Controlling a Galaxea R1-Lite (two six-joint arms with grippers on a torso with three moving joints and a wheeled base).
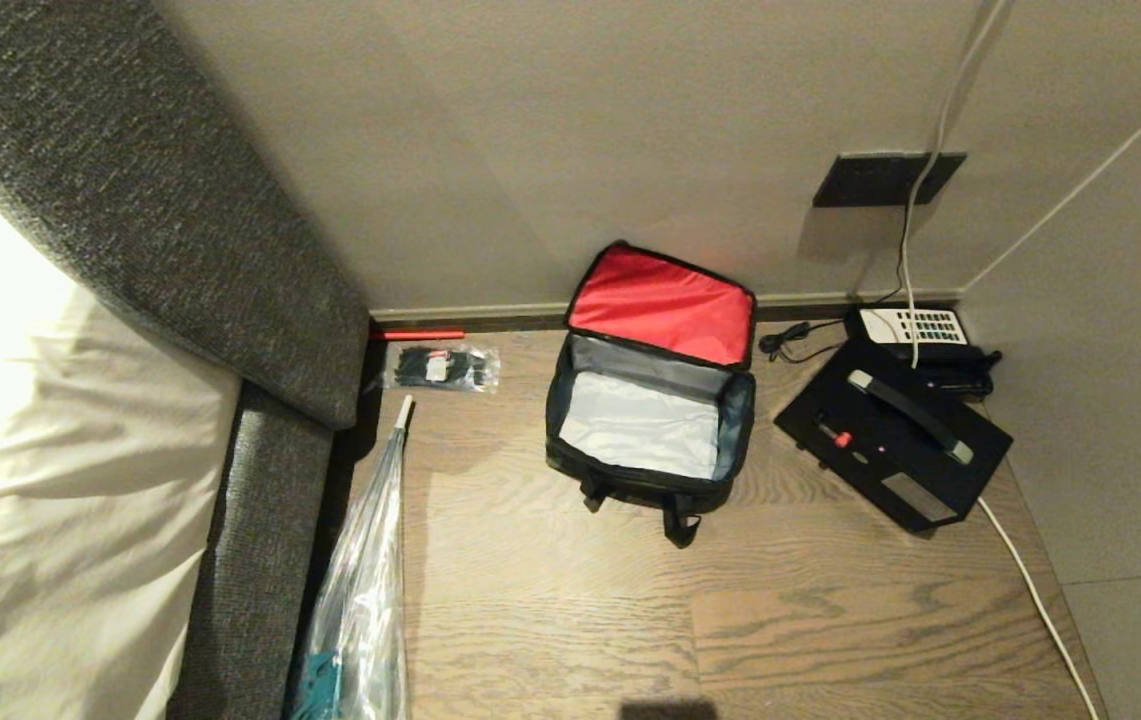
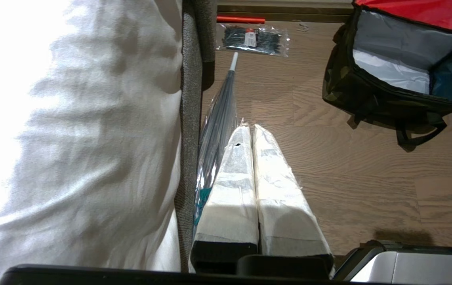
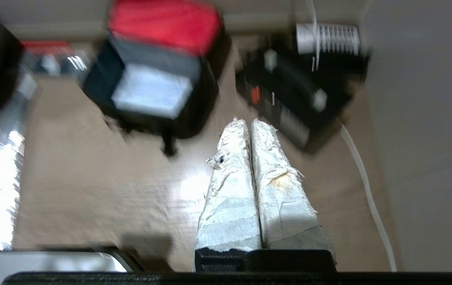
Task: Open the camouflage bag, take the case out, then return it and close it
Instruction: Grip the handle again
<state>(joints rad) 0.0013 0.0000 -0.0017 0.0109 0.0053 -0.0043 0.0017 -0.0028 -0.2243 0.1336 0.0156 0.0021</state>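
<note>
- The boxy soft camouflage bag with black sides and a bright red lining sits on the brown wooden floor, in the middle of the head view.
- Its lid is flipped up against the wall, red side showing. The inside looks empty and pale.
- The black, flat, hard case with a black handle and a small red latch lies on the floor at the middle right of the head view, just beside the bag.
- The case is turned at a slant. Its long side and its handle run from upper left to lower right in the head view.
- A black telephone with a white keypad sits touching the far end of the case, near the wall.
- The right gripper has white wrapped jaws pressed together, holding nothing. In the right wrist view the case lies just past the tips, a bit to the right in that picture.
- The left gripper also has its jaws pressed together and empty. It hangs beside the grey bed frame and a clear plastic umbrella, well apart from the case.
- I think the right arm is nearer, so it should go for the case handle. The jaws must open first.
- I think the case then has to go left into the open bag.
</note>
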